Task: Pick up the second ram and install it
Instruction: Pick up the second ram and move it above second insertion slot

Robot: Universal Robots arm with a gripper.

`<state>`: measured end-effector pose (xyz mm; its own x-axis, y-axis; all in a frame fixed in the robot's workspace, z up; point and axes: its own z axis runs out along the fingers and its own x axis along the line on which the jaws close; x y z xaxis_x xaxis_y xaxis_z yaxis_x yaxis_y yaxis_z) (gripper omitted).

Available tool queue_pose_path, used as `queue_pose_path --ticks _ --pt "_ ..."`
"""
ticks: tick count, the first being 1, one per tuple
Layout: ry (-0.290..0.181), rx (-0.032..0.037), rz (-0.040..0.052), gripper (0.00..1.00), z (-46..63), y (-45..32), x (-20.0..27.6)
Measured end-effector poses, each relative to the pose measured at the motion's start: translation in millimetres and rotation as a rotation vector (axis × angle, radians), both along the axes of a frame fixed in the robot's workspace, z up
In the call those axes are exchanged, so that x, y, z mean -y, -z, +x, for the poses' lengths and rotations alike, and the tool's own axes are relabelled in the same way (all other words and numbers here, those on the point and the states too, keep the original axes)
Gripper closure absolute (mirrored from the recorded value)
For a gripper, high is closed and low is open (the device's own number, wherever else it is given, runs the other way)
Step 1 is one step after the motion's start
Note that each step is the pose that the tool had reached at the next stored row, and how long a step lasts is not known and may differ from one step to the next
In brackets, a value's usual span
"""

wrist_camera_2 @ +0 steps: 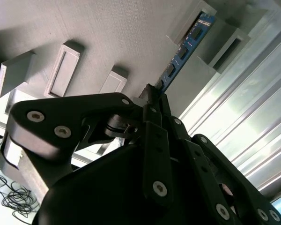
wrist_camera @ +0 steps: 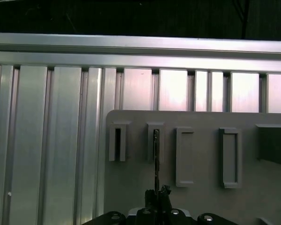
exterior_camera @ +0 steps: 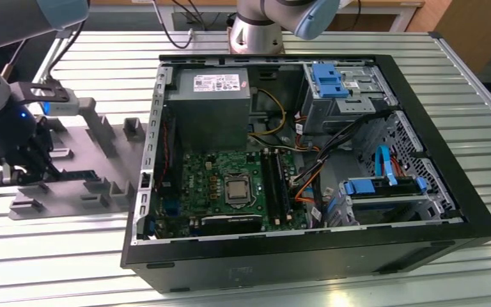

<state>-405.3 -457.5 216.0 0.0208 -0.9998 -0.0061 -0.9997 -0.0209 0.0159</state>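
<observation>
Tool point(exterior_camera: 29, 171) at the exterior view's left hangs low over the grey holder point(exterior_camera: 100, 195) on the slatted desk point(exterior_camera: 58, 256). In both wrist views its fingers point(wrist_camera_2: 152, 126) are pinched shut on the near end of the blue ram point(wrist_camera_2: 185, 47), which stands on edge, its far end in a holder block. Further right lies the open case point(exterior_camera: 475, 224), its black memory slots point(exterior_camera: 273, 179) well apart from the tool.
</observation>
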Motion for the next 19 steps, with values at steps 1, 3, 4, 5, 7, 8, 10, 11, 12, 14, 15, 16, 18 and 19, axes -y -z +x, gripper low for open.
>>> queue_pose_path --ticks 1,3,4,5,7,8,10,11,12,14,15,16,18,19 --pt "0.0 0.0 0.0 0.86 0.0 -0.4 0.0" --pt "0.0 0.0001 0.0 0.86 0.0 -1.3 0.0" --pt "0.0 -0.0001 0.0 0.86 0.0 -1.8 0.0" --pt "0.0 0.0 0.0 0.86 0.0 -2.3 0.0" --pt "0.0 -0.0001 0.0 0.86 0.0 -3.4 0.0" --pt "0.0 -0.0001 -0.0001 0.86 0.0 -4.0 0.0" --pt "0.0 0.0001 0.0 0.86 0.0 -5.0 0.0" --pt "0.0 0.0001 0.0001 0.86 0.0 -5.6 0.0" --pt "0.0 0.0 0.0 0.86 0.0 -6.3 0.0" --pt "0.0 0.0 0.0 0.86 0.0 -7.7 0.0" --pt "0.0 0.0 0.0 0.86 0.0 -8.4 0.0" --pt "0.0 0.0 0.0001 0.86 0.0 -9.0 0.0" --pt "0.0 0.0003 0.0002 0.86 0.0 -9.7 0.0" --pt "0.0 0.0002 0.0002 0.86 0.0 -10.0 0.0"
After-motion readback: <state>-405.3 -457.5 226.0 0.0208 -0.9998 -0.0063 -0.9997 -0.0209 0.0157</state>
